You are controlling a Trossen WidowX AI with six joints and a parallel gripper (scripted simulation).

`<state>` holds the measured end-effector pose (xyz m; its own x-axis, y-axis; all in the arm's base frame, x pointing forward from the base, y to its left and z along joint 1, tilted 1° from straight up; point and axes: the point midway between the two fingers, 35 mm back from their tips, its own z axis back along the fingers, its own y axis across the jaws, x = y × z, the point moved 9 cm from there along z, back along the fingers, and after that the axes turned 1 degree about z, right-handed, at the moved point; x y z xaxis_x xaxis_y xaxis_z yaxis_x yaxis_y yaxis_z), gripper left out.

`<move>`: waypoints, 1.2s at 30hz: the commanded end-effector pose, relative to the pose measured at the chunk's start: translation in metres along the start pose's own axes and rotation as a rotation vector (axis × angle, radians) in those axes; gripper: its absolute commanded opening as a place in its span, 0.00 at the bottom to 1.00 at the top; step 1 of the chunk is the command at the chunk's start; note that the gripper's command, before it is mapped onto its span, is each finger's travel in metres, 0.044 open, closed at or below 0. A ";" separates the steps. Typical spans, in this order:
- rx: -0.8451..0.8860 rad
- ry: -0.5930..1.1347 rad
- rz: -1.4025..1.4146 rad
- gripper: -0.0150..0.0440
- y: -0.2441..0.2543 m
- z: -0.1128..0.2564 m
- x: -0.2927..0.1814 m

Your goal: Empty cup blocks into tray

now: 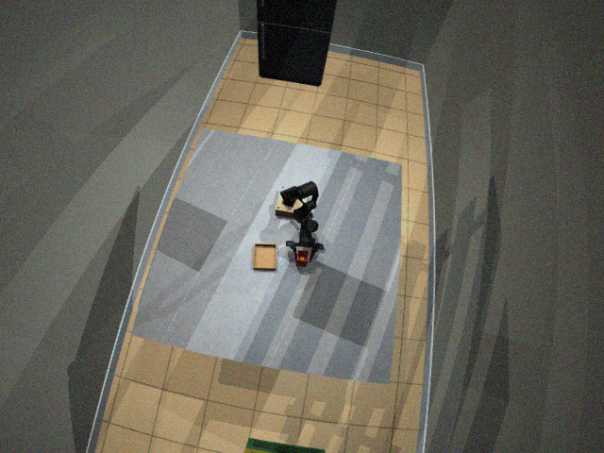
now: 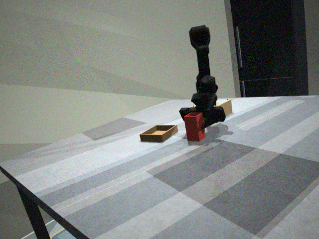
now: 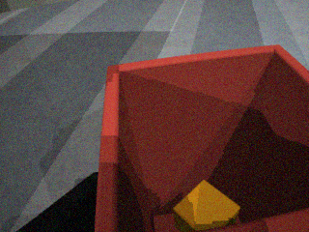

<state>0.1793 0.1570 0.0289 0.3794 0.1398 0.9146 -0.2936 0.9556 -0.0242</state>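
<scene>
The part-open gripper (image 1: 303,256) (image 2: 195,126) (image 3: 174,184) straddles the upright red square cup (image 1: 302,264) (image 2: 193,128) (image 3: 110,116), evidently to clamp opposite walls, yellow block (image 1: 303,258) (image 3: 205,208) inside; the shallow tray (image 1: 264,269) (image 2: 152,138) lies nearer the bench's (image 1: 219,293) (image 2: 154,200) left edge in top view.

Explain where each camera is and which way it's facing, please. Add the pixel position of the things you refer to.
Top: high overhead, looking down at the table (image 1: 205,311); the whole arm (image 1: 306,211) shows.
Exterior: beyond the table's edge, facing the arm (image 2: 203,61) across the red cup (image 2: 192,128).
Wrist: near the fingers, looking down into the cup (image 3: 164,126); one black finger edge shows.
Top and exterior share the tray (image 1: 264,257) (image 2: 152,138).
</scene>
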 end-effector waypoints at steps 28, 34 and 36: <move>0.004 0.003 0.004 0.25 0.000 0.008 0.020; 0.004 0.002 0.004 0.25 -0.001 0.012 0.028; 0.004 0.002 0.004 0.25 -0.001 0.013 0.031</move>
<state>0.1792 0.1565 0.0551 0.3888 0.1495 0.9091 -0.2947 0.9551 -0.0310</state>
